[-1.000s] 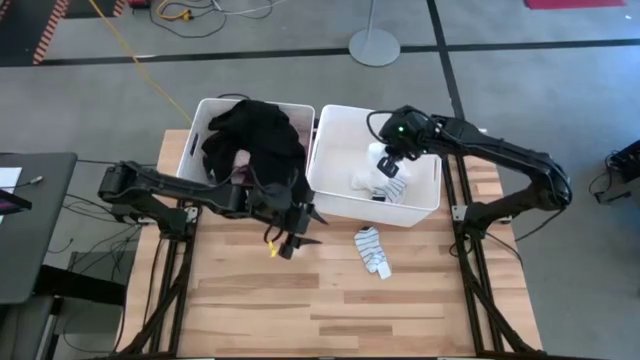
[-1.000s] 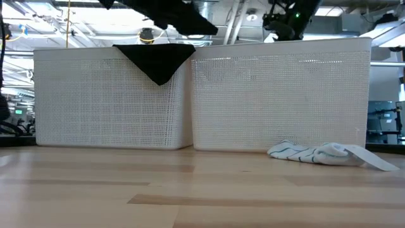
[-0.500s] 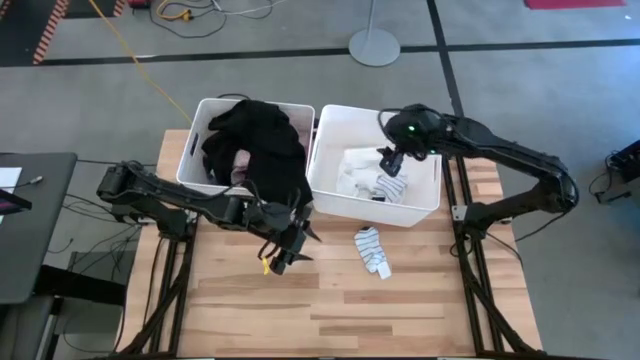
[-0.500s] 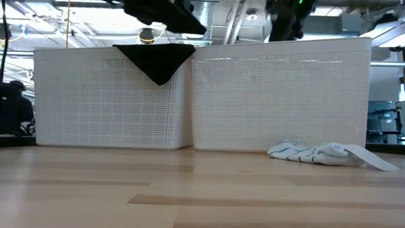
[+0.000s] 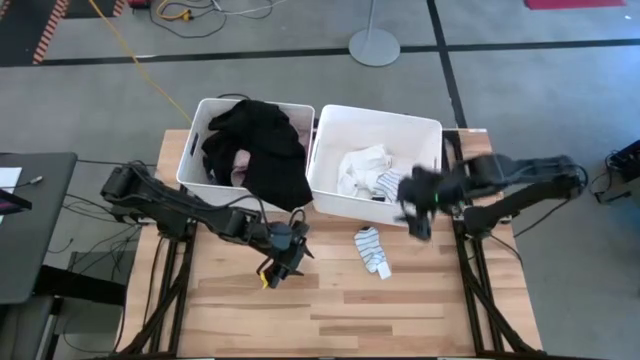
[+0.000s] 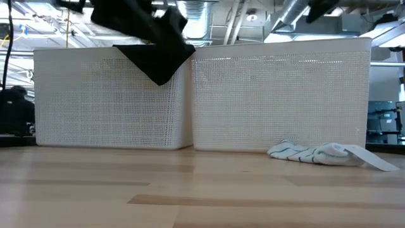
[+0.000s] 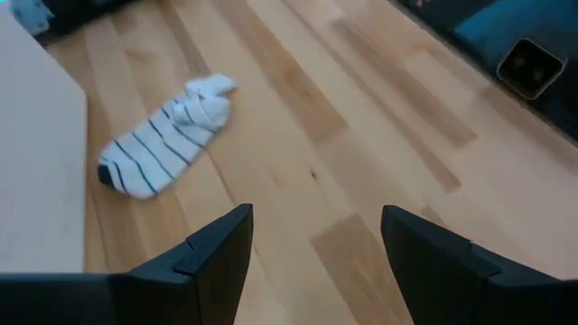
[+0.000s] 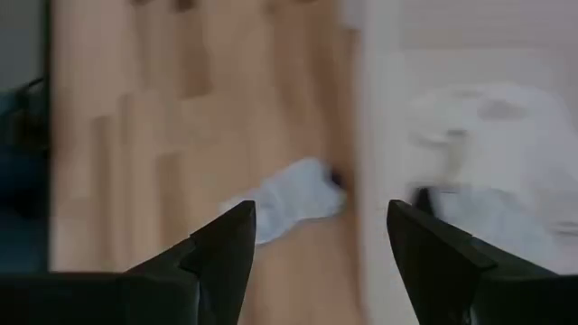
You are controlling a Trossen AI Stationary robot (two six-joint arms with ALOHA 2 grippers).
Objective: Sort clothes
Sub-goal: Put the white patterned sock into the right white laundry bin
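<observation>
A black garment (image 5: pixel 262 150) fills the left white bin (image 5: pixel 196 138) and drapes over its near wall (image 6: pixel 158 63); a pink one (image 5: pixel 240 176) shows beneath it. White and striped socks (image 5: pixel 368 172) lie in the right white bin (image 5: pixel 428 128). One striped sock (image 5: pixel 373 250) lies flat on the table in front of that bin. My left gripper (image 5: pixel 283 262) hovers open over the table, left of this sock (image 7: pixel 167 149). My right gripper (image 5: pixel 418 215) is open and empty above the right bin's near right corner, with the sock (image 8: pixel 289 209) below it.
The two bins stand side by side at the table's far edge. A white tag (image 6: pixel 373 158) sticks out from the sock on the table. Bare wood (image 5: pixel 340 310) spreads across the table's near half.
My right gripper has let go of a white sock, which now lies in the right bin, and has swung toward the near edge past the bin's near wall. My left gripper has gone toward the near edge, away from the black garment.
</observation>
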